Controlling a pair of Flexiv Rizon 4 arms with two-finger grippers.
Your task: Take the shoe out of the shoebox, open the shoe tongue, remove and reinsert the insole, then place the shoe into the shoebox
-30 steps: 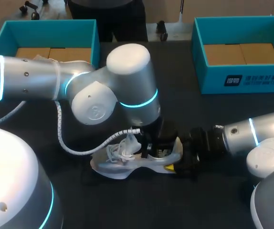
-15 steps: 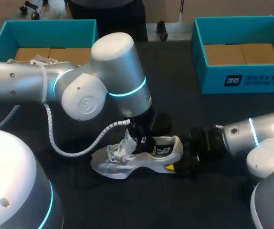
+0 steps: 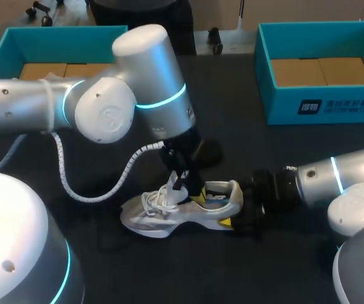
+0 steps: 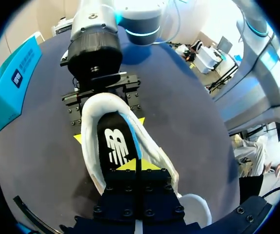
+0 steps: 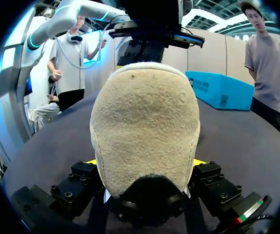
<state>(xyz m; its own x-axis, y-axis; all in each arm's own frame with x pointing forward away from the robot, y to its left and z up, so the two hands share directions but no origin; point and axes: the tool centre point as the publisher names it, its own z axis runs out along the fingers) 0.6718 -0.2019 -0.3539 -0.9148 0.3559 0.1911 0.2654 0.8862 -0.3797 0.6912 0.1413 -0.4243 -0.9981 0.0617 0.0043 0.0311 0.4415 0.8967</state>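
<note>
Now R gripper (image 5: pixel 146 163) clamps shoe heel (image 5: pixel 145 107); L gripper (image 4: pixel 136 165) pinches insole (image 3: pixel 172 189).

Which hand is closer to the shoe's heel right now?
Right. The right hand clamps the heel from both sides; the left hand pinches the insole, further along the shoe.

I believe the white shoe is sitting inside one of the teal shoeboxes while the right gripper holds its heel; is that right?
Not quite: the white shoe is sitting on the black table, outside both teal shoeboxes, while the right gripper holds its heel. The head view shows it.
</note>
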